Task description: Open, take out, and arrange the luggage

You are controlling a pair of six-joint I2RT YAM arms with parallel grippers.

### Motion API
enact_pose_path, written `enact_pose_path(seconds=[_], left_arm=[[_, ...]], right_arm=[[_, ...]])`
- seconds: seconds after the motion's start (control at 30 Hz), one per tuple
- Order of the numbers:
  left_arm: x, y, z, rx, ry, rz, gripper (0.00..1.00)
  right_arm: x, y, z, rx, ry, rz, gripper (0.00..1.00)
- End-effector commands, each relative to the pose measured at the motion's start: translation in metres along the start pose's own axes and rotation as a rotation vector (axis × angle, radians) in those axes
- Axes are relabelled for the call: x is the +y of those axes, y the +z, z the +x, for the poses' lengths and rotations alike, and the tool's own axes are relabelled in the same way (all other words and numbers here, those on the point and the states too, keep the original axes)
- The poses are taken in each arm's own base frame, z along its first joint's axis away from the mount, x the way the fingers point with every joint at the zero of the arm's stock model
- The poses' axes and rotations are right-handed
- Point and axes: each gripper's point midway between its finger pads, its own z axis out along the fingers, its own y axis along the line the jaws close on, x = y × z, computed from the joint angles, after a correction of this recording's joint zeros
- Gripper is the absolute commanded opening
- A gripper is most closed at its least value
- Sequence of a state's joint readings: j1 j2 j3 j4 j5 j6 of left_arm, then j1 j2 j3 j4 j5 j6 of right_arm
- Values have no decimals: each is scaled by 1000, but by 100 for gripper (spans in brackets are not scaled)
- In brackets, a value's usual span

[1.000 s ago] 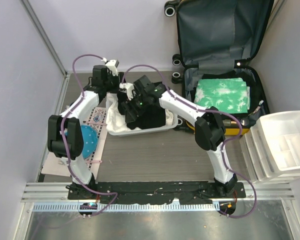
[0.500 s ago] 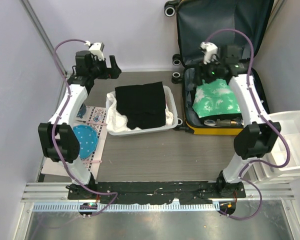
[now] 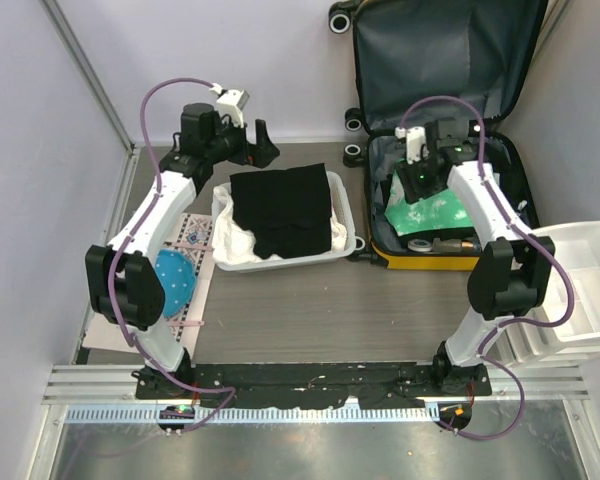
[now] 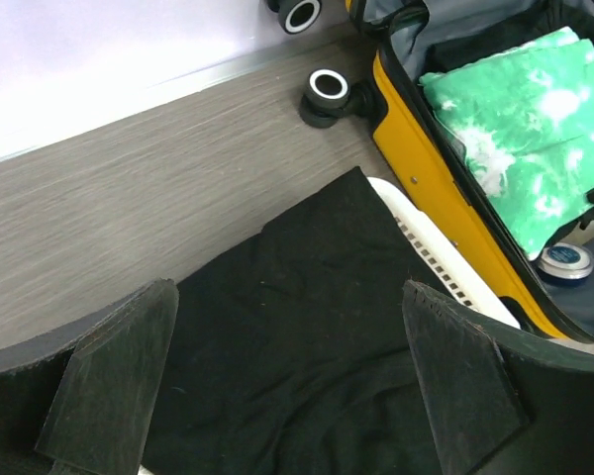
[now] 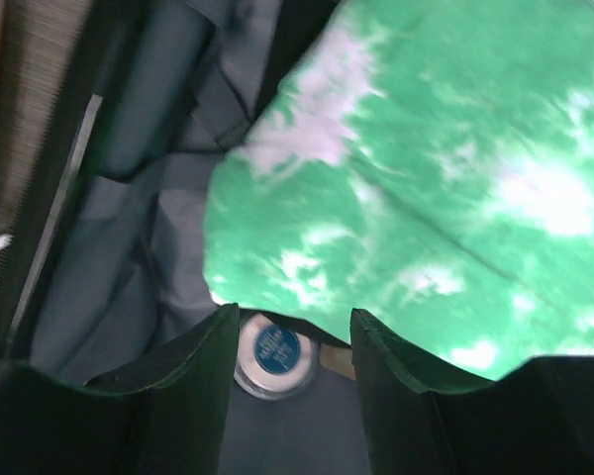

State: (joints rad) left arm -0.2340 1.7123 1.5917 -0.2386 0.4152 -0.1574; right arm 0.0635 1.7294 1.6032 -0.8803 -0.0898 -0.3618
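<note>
Hovering left gripper (image 4: 287,297): jaws are gaping above black cloth (image 4: 297,366).
Right gripper (image 5: 292,322): jaws are standing apart over mottled green cloth (image 5: 426,178) in yellow hard-shell luggage (image 4: 431,193).

luggage (image 3: 432,60) open, green cloth (image 3: 442,214) filling part of it

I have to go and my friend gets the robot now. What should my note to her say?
Left tool: open, empty, above the black cloth lying in the white basket.
Right tool: open, empty, down inside the luggage, over the edge of the green cloth and a small round tin.
Done: the luggage is open with its lid up, and the black cloth is in the basket.
Left: take out the green cloth, the tin and whatever else is inside, then arrange them.
</note>
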Motion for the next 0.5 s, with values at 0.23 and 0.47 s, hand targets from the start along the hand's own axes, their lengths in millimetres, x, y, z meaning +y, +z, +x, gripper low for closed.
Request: enact_pose_path(seconds=[0.23, 0.47], left_arm=[[3, -4, -4, -44, -61, -34, 99], [7, -2, -5, -53, -89, -54, 100]], right_arm=[[55, 47, 3, -30, -123, 109, 55], [55, 76, 18, -13, -177, 187, 55]])
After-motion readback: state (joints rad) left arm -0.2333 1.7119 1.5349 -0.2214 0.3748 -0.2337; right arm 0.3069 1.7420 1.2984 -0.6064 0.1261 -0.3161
